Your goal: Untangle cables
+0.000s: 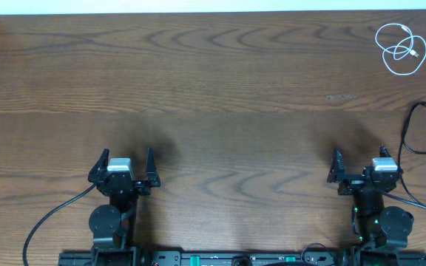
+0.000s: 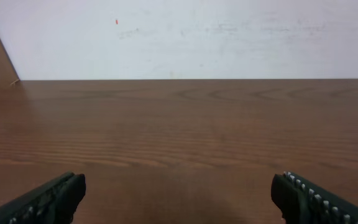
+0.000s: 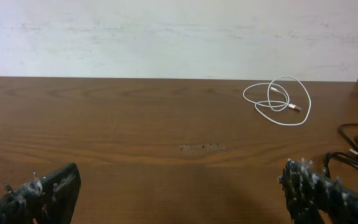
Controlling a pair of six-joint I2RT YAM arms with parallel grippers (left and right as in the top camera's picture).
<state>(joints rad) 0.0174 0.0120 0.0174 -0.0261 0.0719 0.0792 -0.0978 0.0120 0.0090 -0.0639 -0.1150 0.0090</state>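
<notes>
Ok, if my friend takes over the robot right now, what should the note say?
Left fingers: open, empty.
Right fingers: open, empty.
Both are near the brown wooden table's front edge, the right one close to the black cable.
Thin white looped cable: far right corner, coiled over itself.
Thin black cable: right edge, apart from the white, partly out of view.
Done: nothing visible.
To do: untangle them.

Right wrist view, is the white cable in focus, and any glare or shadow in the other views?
Right wrist: the white cable reads sharp, though the near fingers look soft. Overhead: even light, faint shadows on the table. Left wrist: mild sheen on the table, no hard glare.
</notes>
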